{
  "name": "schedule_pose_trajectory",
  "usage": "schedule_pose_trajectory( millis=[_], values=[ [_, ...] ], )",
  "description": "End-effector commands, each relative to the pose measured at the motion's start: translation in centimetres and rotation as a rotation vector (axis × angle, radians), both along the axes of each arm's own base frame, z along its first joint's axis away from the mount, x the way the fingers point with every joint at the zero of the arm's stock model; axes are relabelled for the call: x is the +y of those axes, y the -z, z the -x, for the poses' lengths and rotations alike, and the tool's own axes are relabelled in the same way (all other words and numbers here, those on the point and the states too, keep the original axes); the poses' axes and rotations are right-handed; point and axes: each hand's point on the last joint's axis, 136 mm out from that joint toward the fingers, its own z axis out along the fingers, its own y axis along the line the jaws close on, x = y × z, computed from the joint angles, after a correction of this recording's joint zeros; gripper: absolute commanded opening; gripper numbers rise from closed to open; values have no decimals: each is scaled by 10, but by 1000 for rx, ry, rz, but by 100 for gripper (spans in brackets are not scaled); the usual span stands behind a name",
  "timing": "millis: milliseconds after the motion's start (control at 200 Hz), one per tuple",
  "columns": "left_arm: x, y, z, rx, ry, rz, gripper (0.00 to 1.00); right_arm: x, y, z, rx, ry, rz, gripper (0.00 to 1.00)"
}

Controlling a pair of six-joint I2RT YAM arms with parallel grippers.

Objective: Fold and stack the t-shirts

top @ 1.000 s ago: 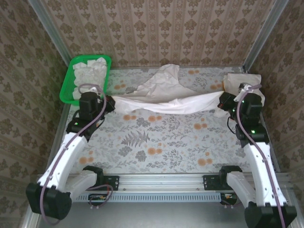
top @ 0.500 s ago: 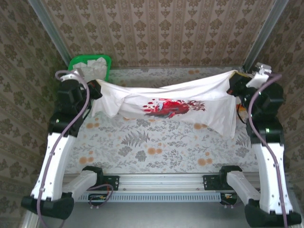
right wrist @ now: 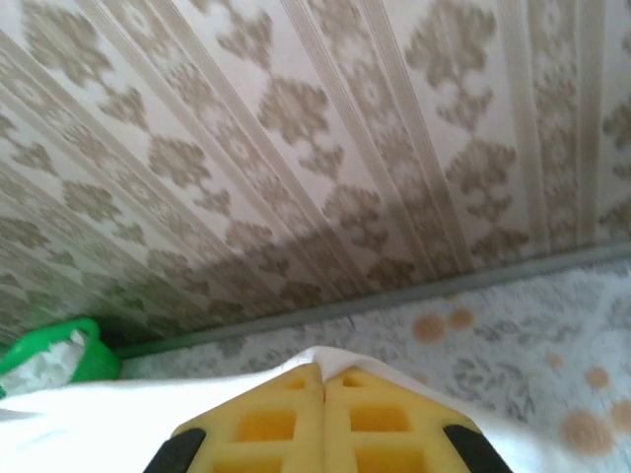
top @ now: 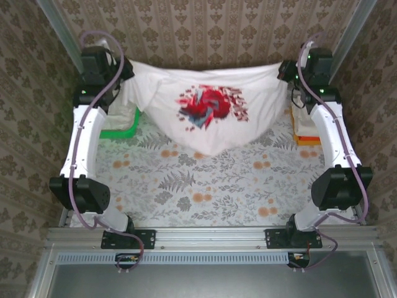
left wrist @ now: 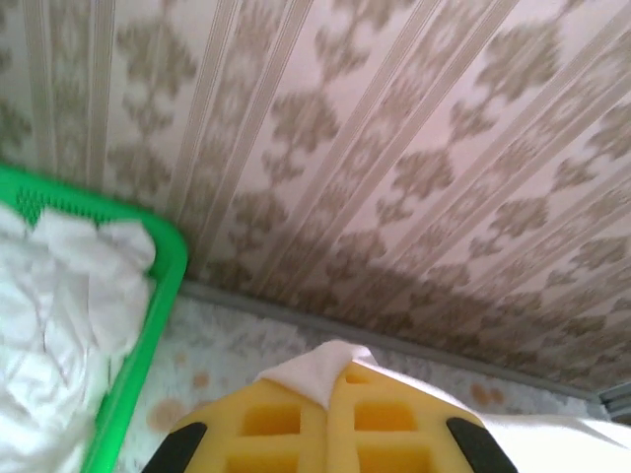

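printed t-shirt [top: 211,115] hangs spread btwn left gripper [top: 128,69] & right gripper [top: 282,69] — each pinching top corner.

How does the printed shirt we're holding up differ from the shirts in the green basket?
The printed shirt hangs spread wide, pinched between the left gripper and right gripper; the basket shirts lie crumpled in the green basket. The printed shirt carries a red-and-black graphic; the basket shirts look plain. Both are off-white cloth, not yet folded.
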Motion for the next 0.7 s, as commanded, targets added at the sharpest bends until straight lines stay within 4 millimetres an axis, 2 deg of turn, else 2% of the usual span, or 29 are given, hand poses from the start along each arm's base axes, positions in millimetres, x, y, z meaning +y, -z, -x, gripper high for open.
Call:
schedule_pose_trajectory(
  millis=[0, 90, 160, 240, 300, 330, 360, 365, 395, 410, 425, 435, 450, 490, 580, 620, 695],
  values=[
    [7, -92, 24, -213, 10, -39, 0, 1, -114, 16, -262, -26, -3, 0],
    [7, -128, 41, -298, 18, -35, 0, -2, -143, 27, -322, -19, 4, 0],
    [7, -140, 53, -328, 24, -34, 0, -7, -152, 38, -342, -6, 18, 0],
    [7, -134, 63, -319, 27, -33, 0, -14, -138, 45, -304, 11, 30, 0],
    [8, -118, 70, -292, 26, -29, 0, -22, -108, 49, -238, 29, 24, 0],
    [9, -104, 72, -266, 20, -27, 0, -25, -94, 52, -213, 35, 17, 0],
    [10, -89, 75, -237, 13, -18, 0, -28, -72, 55, -171, 42, 5, 0],
    [10, -81, 73, -220, 12, -20, 0, -28, -72, 55, -171, 42, 5, 0],
    [11, -65, 76, -191, 6, -11, 0, -30, -50, 60, -130, 44, -7, 0],
    [11, -53, 76, -169, 6, -6, 0, -30, -46, 62, -125, 45, -10, 0],
    [11, -44, 78, -152, 8, 1, 0, -31, -26, 62, -83, 44, -20, 0],
    [11, -37, 79, -138, 7, 7, 0, -31, -21, 62, -73, 45, -23, 0],
    [10, -27, 81, -118, 10, 16, 0, -30, -18, 71, -71, 43, -28, 0],
    [8, 0, 86, -60, 14, 40, 0, -29, 9, 79, -17, 39, -49, 0],
    [0, 73, 101, 87, 25, 94, 0, -19, 78, 99, 129, 18, -114, 0],
    [-2, 115, 108, 178, 21, 111, 0, -12, 113, 111, 208, 1, -155, 0],
    [-4, 185, 124, 335, 4, 141, 0, -1, 160, 127, 325, -18, -231, 0]
  ],
)
